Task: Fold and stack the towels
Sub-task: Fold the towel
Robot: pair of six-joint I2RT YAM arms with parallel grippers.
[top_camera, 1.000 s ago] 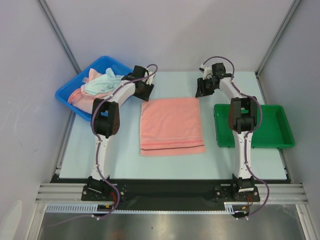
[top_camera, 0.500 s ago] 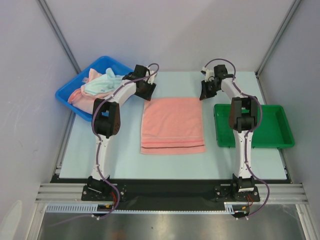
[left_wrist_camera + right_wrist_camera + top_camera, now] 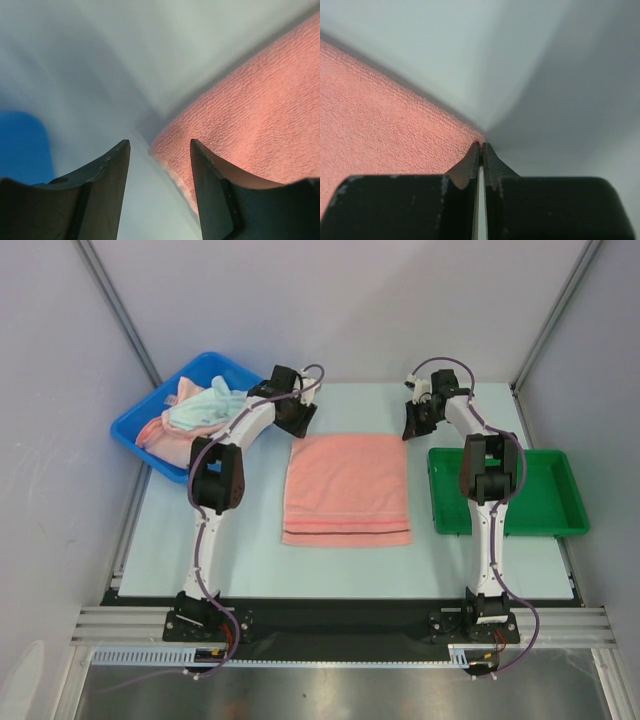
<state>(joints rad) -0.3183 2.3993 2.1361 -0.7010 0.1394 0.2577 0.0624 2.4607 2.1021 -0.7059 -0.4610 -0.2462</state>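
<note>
A salmon-pink towel [image 3: 346, 490] with a dark stripe near its front edge lies flat in the middle of the table. My left gripper [image 3: 297, 426] is open at its far left corner; in the left wrist view the jaws [image 3: 160, 150] straddle that corner of the towel [image 3: 260, 110] just above the table. My right gripper [image 3: 411, 429] is at the far right corner; in the right wrist view its fingers [image 3: 481, 146] are shut with the tips pinching the towel's corner [image 3: 380, 125]. Several more towels [image 3: 195, 410], pink and pale mint, lie heaped in a blue bin.
The blue bin [image 3: 135, 432] stands at the far left, just behind my left arm. A green tray [image 3: 560, 527] stands at the right, beside my right arm. Grey walls close the table at the back and sides.
Both grippers have shifted a little to the right at the towel's far corners. The towel has slid slightly right with them, and its front edge has drawn back a little.
</note>
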